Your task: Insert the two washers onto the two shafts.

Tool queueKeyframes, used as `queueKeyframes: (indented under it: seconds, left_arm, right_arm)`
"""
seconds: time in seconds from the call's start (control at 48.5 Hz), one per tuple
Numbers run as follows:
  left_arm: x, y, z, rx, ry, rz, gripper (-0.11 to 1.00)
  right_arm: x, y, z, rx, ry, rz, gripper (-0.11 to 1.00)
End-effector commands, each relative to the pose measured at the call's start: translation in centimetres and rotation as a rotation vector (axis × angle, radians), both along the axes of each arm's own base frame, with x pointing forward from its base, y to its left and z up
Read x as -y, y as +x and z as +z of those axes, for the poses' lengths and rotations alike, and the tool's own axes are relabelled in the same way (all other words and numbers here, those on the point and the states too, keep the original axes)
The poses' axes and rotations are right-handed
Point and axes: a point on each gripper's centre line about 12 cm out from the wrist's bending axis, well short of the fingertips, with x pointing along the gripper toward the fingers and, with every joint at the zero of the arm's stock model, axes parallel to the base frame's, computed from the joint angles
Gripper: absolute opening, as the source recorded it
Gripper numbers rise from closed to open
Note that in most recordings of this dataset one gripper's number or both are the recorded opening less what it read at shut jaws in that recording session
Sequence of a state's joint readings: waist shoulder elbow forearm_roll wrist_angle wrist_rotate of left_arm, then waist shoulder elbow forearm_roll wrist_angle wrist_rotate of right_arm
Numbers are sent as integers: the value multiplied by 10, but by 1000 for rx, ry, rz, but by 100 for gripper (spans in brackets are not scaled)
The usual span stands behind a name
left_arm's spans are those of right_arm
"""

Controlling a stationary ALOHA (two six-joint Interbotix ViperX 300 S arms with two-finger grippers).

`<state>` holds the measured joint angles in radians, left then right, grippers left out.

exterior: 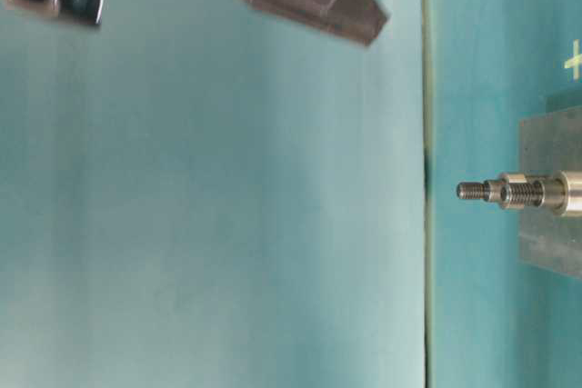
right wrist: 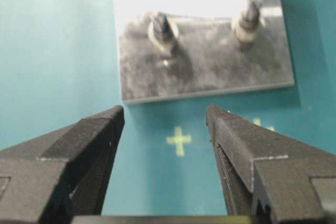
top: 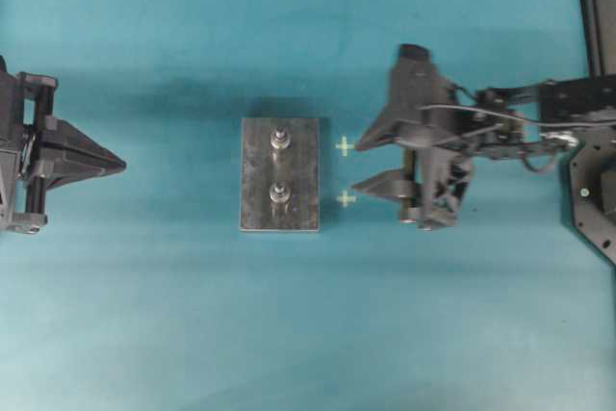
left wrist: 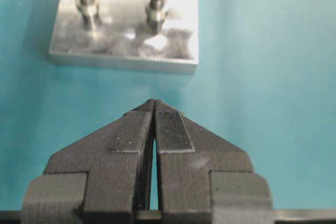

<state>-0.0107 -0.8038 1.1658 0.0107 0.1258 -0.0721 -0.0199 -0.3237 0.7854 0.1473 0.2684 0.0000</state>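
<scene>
Shafts: two, upright on plate, at 9 o'clock from right gripper. Right jaws released, empty, nearer. Left gripper jaws clenched, empty.

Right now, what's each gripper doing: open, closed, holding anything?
Left gripper: closed, holding nothing.
Right gripper: open, empty, facing the metal plate.

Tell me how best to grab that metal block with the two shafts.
Probably by one upright shaft, just above its collar, coming from above. The block lies flat and low on the table, so its thin edges give the jaws little to hold.
</scene>
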Motion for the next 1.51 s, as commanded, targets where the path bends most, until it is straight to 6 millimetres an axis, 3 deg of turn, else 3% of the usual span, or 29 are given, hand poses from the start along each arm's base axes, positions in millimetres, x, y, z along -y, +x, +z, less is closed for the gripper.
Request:
queueKeyframes:
  seconds: [0.0,0.433,1.114,1.485]
  left_arm:
    - [1,2,5,25,0,-6,0]
    - [3,-6,13,134,-77,17,0]
    - [4,-10,2,103,-79,16,0]
    - [4,-13,11,161,-83,13,0]
  right_arm:
    - [-2,-4,8,79,0,-5,69]
    - [-10,-19,-20,117,-7,7,69]
    - [-10,-19,-21,115,-7,9,69]
    - [-10,-21,-24,106,-9,10,69]
